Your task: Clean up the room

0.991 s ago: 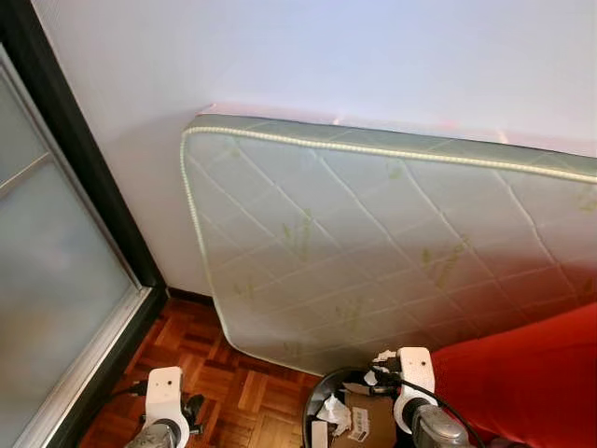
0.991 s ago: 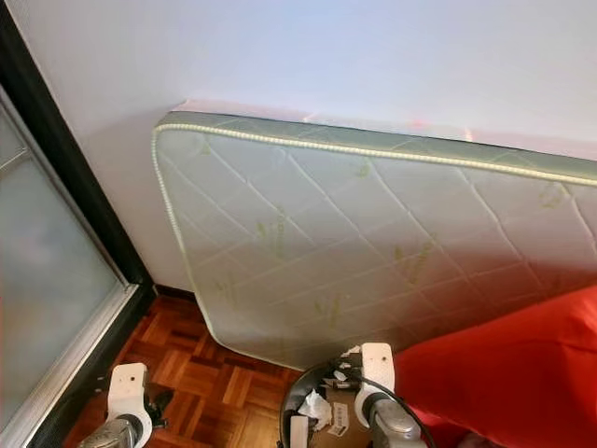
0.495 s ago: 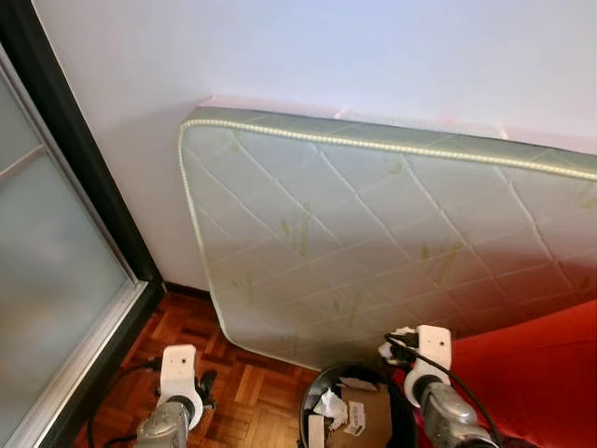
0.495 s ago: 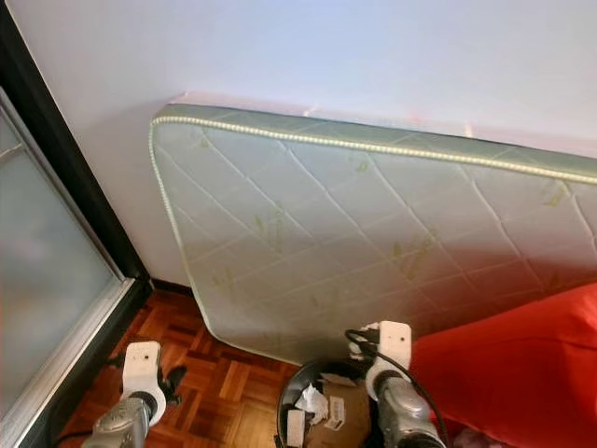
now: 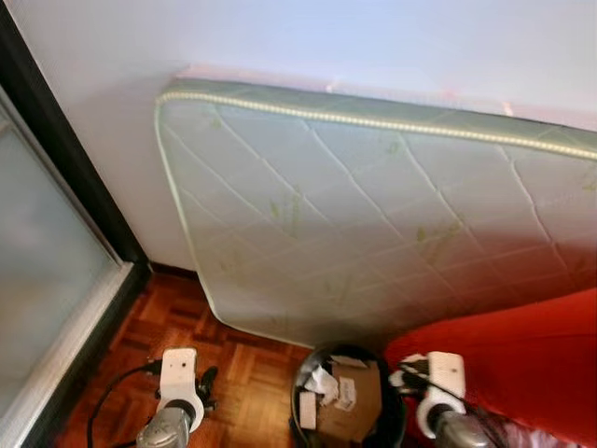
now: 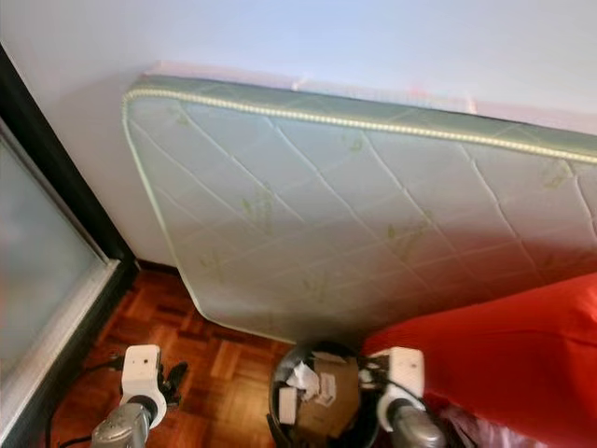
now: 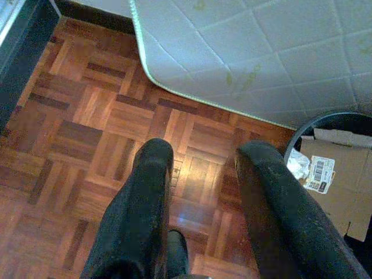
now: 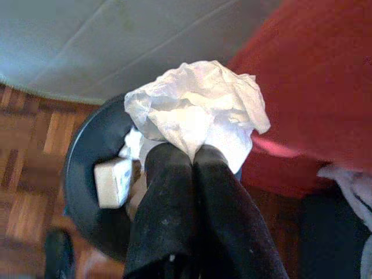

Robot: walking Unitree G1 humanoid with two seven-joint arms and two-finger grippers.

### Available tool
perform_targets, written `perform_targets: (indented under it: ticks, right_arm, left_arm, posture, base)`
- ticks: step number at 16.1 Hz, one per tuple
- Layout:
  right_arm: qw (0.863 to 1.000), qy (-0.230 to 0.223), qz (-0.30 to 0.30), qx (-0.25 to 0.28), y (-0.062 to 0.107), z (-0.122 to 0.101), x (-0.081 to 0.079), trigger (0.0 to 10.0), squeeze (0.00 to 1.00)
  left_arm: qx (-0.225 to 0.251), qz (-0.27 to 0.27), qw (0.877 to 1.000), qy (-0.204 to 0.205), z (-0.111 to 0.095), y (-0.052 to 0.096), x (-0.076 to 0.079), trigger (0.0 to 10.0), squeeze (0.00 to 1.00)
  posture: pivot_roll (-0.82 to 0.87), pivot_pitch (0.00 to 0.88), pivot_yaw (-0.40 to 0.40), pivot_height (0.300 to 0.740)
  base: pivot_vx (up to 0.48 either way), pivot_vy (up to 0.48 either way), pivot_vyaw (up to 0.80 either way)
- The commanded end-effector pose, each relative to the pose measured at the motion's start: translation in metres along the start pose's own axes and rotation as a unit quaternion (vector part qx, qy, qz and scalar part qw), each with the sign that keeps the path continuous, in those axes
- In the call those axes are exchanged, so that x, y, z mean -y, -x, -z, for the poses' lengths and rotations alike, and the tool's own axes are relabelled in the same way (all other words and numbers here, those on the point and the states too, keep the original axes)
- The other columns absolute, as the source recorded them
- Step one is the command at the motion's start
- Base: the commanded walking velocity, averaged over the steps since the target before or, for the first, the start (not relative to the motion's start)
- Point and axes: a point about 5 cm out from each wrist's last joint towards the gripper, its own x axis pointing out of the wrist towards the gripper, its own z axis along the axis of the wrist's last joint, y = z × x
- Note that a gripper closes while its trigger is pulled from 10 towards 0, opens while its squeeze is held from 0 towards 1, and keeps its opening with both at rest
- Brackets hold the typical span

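right tool [image 8: 195,154] pressed together, pinching crumpled white tissue [image 8: 197,110] over the black trash bin's [image 8: 87,145] 3 o'clock rim | bin already holds cardboard and paper scraps | left tool [image 7: 203,174] spread, empty above parquet floor [image 7: 87,128] | judged: tissue not yet dropped; release remains

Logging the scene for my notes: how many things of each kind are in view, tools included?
Mattress: 1
Black waste bin: 1
Crumpled white tissue in right tool: 1
Red cover: 1
Tools, with left tool: 2
Total: 6
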Motion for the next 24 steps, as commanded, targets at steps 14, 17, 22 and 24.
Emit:
perform_targets:
  ticks: [14,17,22,24]
  right_arm:
    - [0.997,-0.030,-0.067,0.011,-0.011,-0.012,-0.054,10.0,0.00]
    - [0.997,-0.016,-0.076,0.008,-0.012,-0.016,-0.058,10.0,0.00]
    - [0.997,-0.017,-0.075,0.025,-0.014,-0.026,-0.063,10.0,0.00]
    - [0.997,-0.015,-0.077,0.025,-0.015,-0.030,-0.067,10.0,0.00]
  left_arm:
    - [0.048,-0.021,0.998,-0.018,-0.017,0.002,-0.022,10.0,0.00]
    - [0.063,-0.014,0.998,-0.020,-0.026,-0.001,-0.020,10.0,0.00]
    - [0.078,-0.016,0.997,-0.019,-0.025,0.004,-0.024,10.0,0.00]
    - [0.085,-0.015,0.996,-0.020,-0.025,0.006,-0.025,10.0,0.00]
  posture:
    - [0.17,0.251,-0.007,0.671]
    - [0.17,0.285,-0.002,0.656]
    - [0.19,0.344,-0.007,0.641]
    - [0.20,0.363,-0.005,0.641]
  base:
    - [0.000,0.000,0.00]
    - [0.000,0.000,0.00]
    - [0.000,0.000,0.00]
    - [0.000,0.000,0.00]
